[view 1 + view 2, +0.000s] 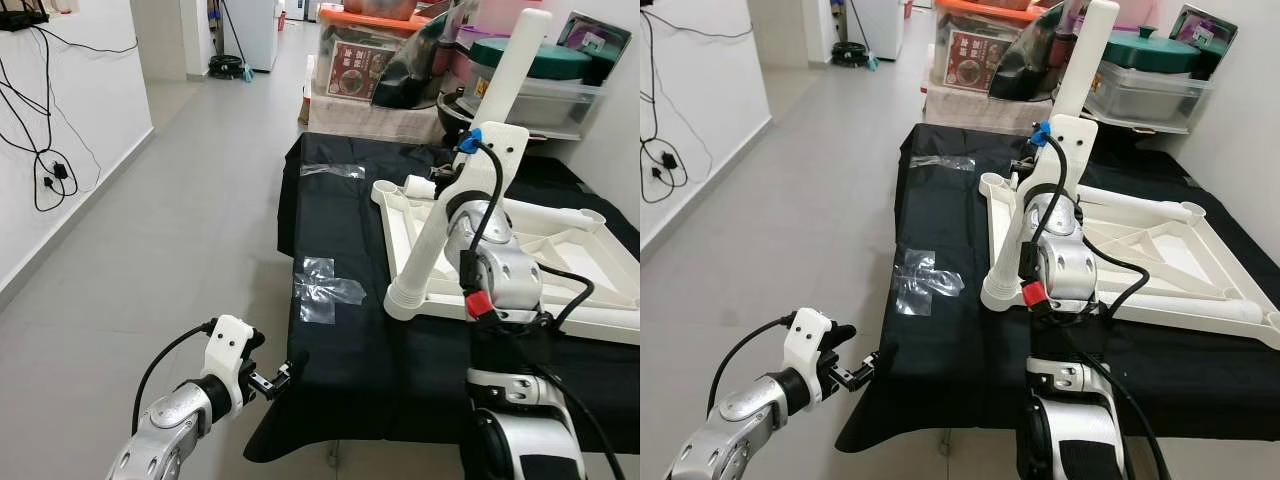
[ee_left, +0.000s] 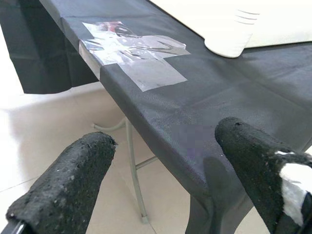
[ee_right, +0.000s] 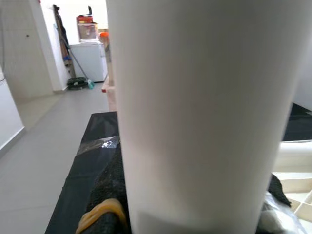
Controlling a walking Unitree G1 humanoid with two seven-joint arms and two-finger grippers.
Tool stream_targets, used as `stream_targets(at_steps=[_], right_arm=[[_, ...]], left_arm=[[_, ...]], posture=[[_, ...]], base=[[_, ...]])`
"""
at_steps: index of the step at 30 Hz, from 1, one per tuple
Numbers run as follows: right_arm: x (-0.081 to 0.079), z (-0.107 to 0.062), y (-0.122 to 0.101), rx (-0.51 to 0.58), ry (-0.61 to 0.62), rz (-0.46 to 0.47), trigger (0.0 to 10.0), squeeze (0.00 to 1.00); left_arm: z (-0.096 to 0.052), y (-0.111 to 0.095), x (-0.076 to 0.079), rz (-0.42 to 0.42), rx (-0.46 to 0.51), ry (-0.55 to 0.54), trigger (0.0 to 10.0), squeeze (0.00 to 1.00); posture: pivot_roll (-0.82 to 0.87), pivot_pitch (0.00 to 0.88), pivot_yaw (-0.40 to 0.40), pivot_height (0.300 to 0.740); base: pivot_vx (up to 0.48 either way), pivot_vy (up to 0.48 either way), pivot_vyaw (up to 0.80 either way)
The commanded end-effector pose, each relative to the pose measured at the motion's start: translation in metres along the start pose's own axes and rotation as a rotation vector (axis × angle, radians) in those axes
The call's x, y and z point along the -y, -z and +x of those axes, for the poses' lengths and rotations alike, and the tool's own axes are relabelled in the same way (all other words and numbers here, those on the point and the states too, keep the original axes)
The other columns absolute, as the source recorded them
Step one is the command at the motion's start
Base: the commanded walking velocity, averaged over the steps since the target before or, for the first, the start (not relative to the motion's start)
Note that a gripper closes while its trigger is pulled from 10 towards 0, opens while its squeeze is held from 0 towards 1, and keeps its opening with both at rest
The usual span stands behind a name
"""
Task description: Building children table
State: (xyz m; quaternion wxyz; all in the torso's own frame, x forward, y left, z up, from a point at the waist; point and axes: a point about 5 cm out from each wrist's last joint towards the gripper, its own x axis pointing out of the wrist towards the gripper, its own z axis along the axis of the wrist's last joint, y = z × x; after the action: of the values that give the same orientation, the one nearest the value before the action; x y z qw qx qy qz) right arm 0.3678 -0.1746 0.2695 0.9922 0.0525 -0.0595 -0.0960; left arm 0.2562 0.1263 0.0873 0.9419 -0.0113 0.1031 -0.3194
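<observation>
The white children's table top (image 1: pixel 600 300) lies upside down on a table under a black cloth (image 1: pixel 340 220). My right gripper (image 3: pixel 195 195) is shut on a long white table leg (image 1: pixel 500 90). The leg is tilted, and its lower end (image 1: pixel 405 300) rests by the top's near left corner. In the right wrist view black fingers (image 3: pixel 109 185) press both sides of the leg. A second white leg (image 1: pixel 560 215) lies across the upturned top. My left gripper (image 1: pixel 285 375) is low by the cloth's front left corner, open, with nothing between its fingers (image 2: pixel 68 185).
Clear tape patches (image 1: pixel 325 285) stick to the cloth near its left edge. Storage boxes (image 1: pixel 360 60) and a lidded pot (image 1: pixel 530 60) crowd the far end. Open tiled floor (image 1: pixel 180 230) runs along the left, up to a wall with hanging cables (image 1: pixel 50 170).
</observation>
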Motion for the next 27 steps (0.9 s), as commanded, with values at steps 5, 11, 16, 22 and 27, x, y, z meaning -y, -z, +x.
stream_targets(at_steps=[5,11,16,22,27], right_arm=[[0.007,-0.001,0.018,-0.084,-0.019,-0.019,10.0,0.00],[0.006,-0.001,0.016,-0.078,-0.030,-0.016,10.0,0.00],[0.007,-0.001,0.007,-0.044,-0.020,-0.007,10.0,0.00],[0.007,-0.001,-0.005,0.008,-0.008,0.015,10.0,0.00],[0.006,-0.001,-0.008,0.026,-0.004,0.019,10.0,0.00]], left_arm=[[0.002,0.003,0.002,-0.012,-0.014,0.011,10.0,0.00],[0.002,0.003,0.002,-0.011,-0.016,0.011,10.0,0.00],[0.001,0.003,0.001,-0.010,-0.018,0.010,10.0,0.00],[0.002,0.003,0.002,-0.009,-0.018,0.012,10.0,0.00],[0.002,0.003,0.002,-0.007,-0.017,0.013,10.0,0.00]], posture=[[-0.03,0.000,-0.105,0.740],[-0.03,0.000,-0.105,0.740],[-0.03,0.000,-0.105,0.740],[-0.04,0.000,-0.103,0.740],[-0.04,0.000,-0.103,0.740]], base=[[0.000,0.000,0.00],[0.000,0.000,0.00],[0.000,0.000,0.00],[0.000,0.000,0.00],[0.000,0.000,0.00]])
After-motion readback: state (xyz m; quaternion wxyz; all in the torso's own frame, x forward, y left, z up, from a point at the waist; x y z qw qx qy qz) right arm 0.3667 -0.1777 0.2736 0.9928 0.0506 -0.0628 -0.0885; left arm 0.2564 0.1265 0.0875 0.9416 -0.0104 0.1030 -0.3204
